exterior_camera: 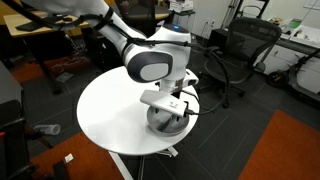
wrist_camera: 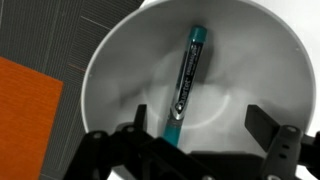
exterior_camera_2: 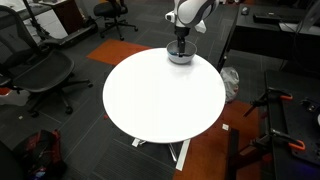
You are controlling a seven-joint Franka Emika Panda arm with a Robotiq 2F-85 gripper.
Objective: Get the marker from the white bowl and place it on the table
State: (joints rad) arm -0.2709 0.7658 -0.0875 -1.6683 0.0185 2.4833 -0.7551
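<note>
Over the round white table [exterior_camera_2: 160, 100] — office chairs [exterior_camera_2: 45, 70] around — fingers [wrist_camera: 265, 130] spread wide above marker [wrist_camera: 186, 75].

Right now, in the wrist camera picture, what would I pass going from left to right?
First the orange floor patch → grey carpet → left wall of the white bowl → marker lying in the bowl → right wall of the bowl.

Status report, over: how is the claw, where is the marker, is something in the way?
Claw open, low over the white bowl. Marker lies inside the bowl, not gripped. The claw blocks its lower end in wrist view.
</note>
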